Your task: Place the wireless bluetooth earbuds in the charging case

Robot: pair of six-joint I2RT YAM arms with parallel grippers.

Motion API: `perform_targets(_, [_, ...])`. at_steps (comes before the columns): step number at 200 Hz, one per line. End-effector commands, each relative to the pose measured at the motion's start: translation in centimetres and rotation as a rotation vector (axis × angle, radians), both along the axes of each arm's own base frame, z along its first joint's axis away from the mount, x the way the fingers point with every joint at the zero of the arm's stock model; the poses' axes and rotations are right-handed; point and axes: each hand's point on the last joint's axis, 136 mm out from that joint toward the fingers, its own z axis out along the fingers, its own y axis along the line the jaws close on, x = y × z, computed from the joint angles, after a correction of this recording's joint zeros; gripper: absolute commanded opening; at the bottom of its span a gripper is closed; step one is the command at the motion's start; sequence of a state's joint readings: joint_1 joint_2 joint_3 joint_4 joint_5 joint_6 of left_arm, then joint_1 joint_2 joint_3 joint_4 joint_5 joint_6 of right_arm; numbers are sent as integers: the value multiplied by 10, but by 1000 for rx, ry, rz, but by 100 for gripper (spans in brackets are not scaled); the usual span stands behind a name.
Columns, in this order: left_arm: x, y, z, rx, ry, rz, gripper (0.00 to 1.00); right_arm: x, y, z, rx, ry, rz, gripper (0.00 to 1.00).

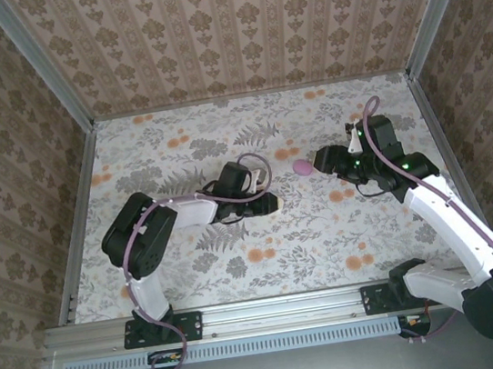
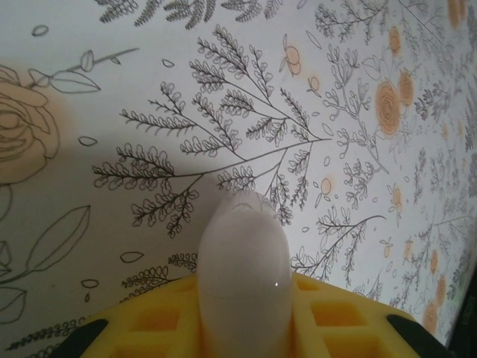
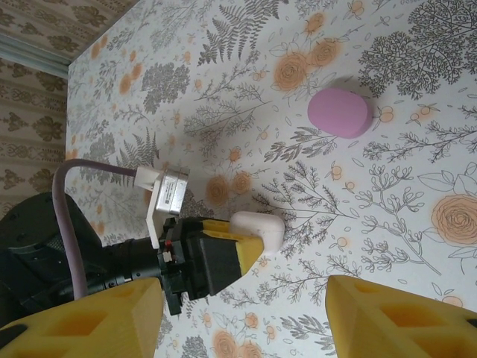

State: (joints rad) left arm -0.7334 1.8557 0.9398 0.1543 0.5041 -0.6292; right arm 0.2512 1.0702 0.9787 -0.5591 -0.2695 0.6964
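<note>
On the left side of the flowered table cover [image 1: 241,277], the left arm reaches toward the middle. The left gripper [image 1: 266,202] is there, low over the cover. Its yellow fingers [image 2: 343,324] are closed narrowly on a white rounded-square plastic item [image 2: 242,276]. The item stands out past the fingertips and its glossy round end is close above the printed cover.

To the right and a little farther away, a pink oval pebble-shaped item [image 1: 302,167] lies flat on the cover. It is apart from the white one.

Just right of it is the right gripper [image 1: 319,159]. It points left at the pink item, with its yellow fingers [image 3: 402,317] spread wide and nothing between them.

I cannot tell which of the two items is the charging case.
</note>
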Motion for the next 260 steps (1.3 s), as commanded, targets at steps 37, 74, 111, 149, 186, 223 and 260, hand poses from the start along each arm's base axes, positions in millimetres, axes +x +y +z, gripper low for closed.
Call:
perform_targets(37, [0, 10, -15, 83, 61, 53, 37, 1, 0, 1, 26, -3, -6, 62])
perform_targets(74, [7, 23, 1, 106, -19, 92, 49, 3, -11, 9, -26, -24, -18, 63])
perform_targets(111, [17, 49, 28, 161, -139, 140, 55, 6, -53, 20, -259, -94, -101, 69])
perform_targets(149, [31, 95, 84, 218, -430, 252, 61, 21, -119, 9, -604, -236, -312, 87])
perform_targets(186, [41, 182, 131, 359, -793, 490, 99, 41, -145, -41, -830, -338, -350, 93])
perform_targets(223, [55, 273, 117, 490, -766, 675, 100, 71, -127, -91, -842, -367, -206, 93])
perform_targets(260, [66, 323, 115, 606, -799, 748, 100, 96, -107, -98, -774, -493, -108, 93])
